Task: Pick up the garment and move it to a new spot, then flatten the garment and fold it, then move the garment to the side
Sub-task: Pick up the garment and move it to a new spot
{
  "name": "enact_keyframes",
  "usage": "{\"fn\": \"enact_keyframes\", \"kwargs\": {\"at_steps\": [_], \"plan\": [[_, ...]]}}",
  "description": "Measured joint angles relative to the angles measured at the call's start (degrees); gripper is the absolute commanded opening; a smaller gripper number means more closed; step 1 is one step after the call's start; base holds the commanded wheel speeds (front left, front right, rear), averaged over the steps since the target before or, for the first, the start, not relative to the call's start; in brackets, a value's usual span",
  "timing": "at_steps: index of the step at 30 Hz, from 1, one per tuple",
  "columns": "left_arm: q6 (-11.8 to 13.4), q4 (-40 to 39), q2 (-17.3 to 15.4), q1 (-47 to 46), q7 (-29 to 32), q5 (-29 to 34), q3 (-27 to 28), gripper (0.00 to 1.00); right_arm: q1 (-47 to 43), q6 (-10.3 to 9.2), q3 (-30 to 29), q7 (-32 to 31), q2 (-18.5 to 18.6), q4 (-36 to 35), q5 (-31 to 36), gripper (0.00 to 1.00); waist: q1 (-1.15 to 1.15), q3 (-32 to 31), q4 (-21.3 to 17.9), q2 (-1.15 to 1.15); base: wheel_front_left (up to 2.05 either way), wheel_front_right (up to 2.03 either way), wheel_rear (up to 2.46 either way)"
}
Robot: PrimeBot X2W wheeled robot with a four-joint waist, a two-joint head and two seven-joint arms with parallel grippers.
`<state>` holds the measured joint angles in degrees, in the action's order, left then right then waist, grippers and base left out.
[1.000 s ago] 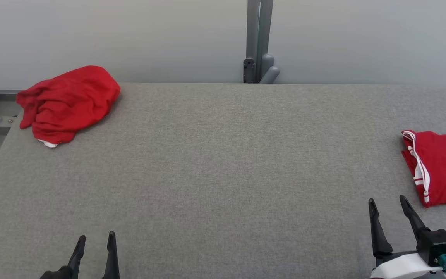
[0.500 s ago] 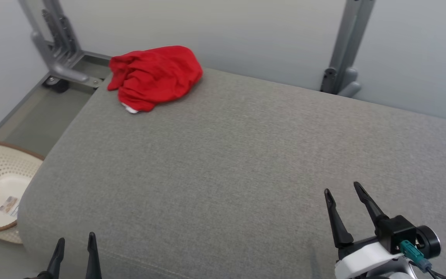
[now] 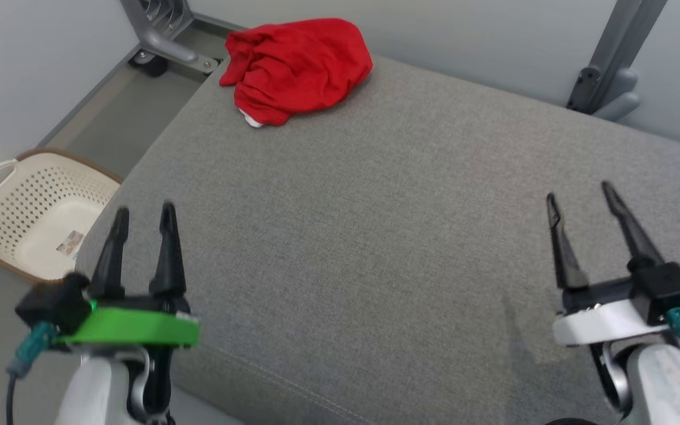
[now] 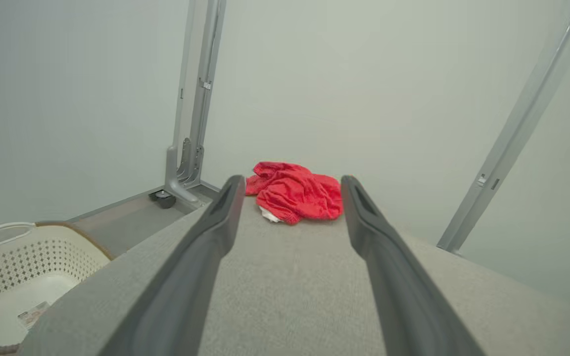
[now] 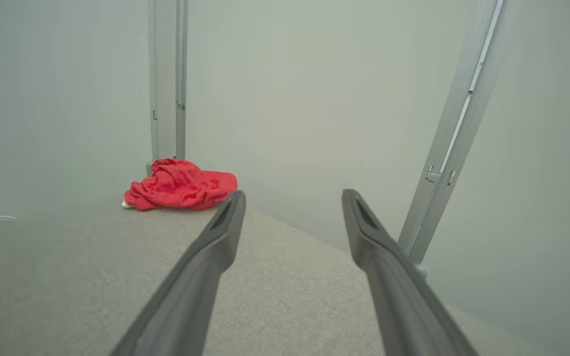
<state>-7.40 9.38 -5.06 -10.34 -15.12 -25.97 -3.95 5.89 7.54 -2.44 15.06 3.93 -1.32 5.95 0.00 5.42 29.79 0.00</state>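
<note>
A crumpled red garment with a bit of white at its near edge lies bunched at the far left corner of the grey padded table. It also sits far ahead in the left wrist view and to the upper left in the right wrist view. My left gripper hangs open over the table's near left edge, well short of the garment. My right gripper is open above the table's near right part, nothing between its fingers.
A cream perforated laundry basket with a brown rim stands on the floor left of the table. Grey metal frame posts rise behind the table against a pale wall, and a wheeled frame foot sits near the garment.
The head camera has turned left and tilted down, so the whole scene shifted; the folded red garment at the right left the picture. Both grippers have risen higher in the view, still open.
</note>
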Motion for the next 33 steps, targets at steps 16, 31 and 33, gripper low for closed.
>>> {"fn": "enact_keyframes", "kwargs": {"at_steps": [16,31,33], "plan": [[-0.09,26.69,-14.06,-44.58,12.11,-28.8,-16.08,1.0,10.5,0.0,-0.31,-0.63,6.39,-10.48,3.72,1.0,0.02,23.21,-1.44,0.0,0.0,0.0,0.0],[-0.09,45.02,-20.97,-51.65,10.17,-38.05,-21.02,1.0,0.57,0.0,-2.71,-4.28,7.64,-21.51,2.04,1.0,0.01,32.21,-16.72,0.0,0.0,0.0,0.0],[-0.1,46.58,-21.14,-52.22,10.01,-38.32,-21.99,1.0,-0.12,0.0,-2.7,-4.69,7.62,-22.62,1.92,1.0,0.02,32.74,-18.11,0.0,0.0,0.0,0.0]]}}
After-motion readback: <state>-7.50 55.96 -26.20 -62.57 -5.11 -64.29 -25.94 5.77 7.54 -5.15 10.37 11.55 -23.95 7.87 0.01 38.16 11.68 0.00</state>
